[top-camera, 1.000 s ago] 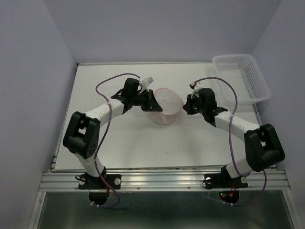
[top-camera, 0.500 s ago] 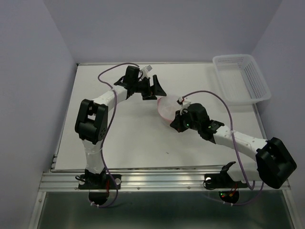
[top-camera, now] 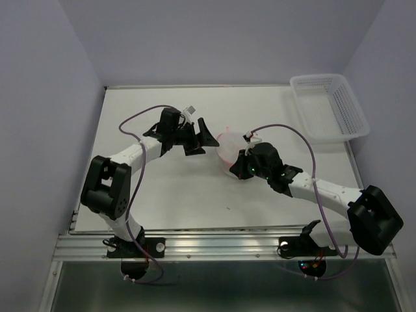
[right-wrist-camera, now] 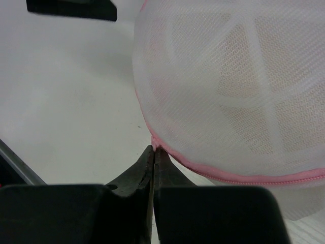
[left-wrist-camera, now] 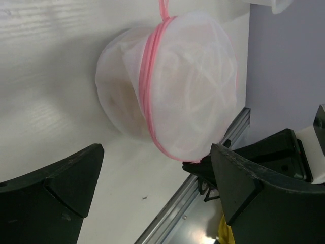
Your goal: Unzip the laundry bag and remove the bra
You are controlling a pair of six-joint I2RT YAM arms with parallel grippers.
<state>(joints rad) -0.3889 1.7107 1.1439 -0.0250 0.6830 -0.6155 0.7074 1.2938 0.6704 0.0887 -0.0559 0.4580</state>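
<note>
Right wrist view: the laundry bag (right-wrist-camera: pixel 233 86) fills the upper right of the picture, its white mesh taut over pale ribs, and the pink zipper rim (right-wrist-camera: pixel 228 178) curves along its lower edge. Tan patches of the bra (right-wrist-camera: pixel 237 81) show through the mesh, inside the pouch. Along the stretch that can be seen, the zip is closed.

The right gripper (right-wrist-camera: pixel 153 155) has its two fingers pressed flat together, their tips meeting right at the pink rim and pinching the edge of the pouch there.

From above, the pouch sits near the middle of the table (top-camera: pixel 162 188), standing on its edge rather than lying flat, with the right gripper touching its near right side.

The left gripper (top-camera: pixel 201 140) is just to the left of the pouch, not touching it, with its fingers spread wide apart and nothing between them. In its own wrist view the pouch lies ahead of the two black fingers (left-wrist-camera: pixel 56 193), framed in the gap between them, the pink band running round its middle.

The white lattice basket (top-camera: pixel 331 107) stands at the far right corner of the table, well apart from both arms.
</note>
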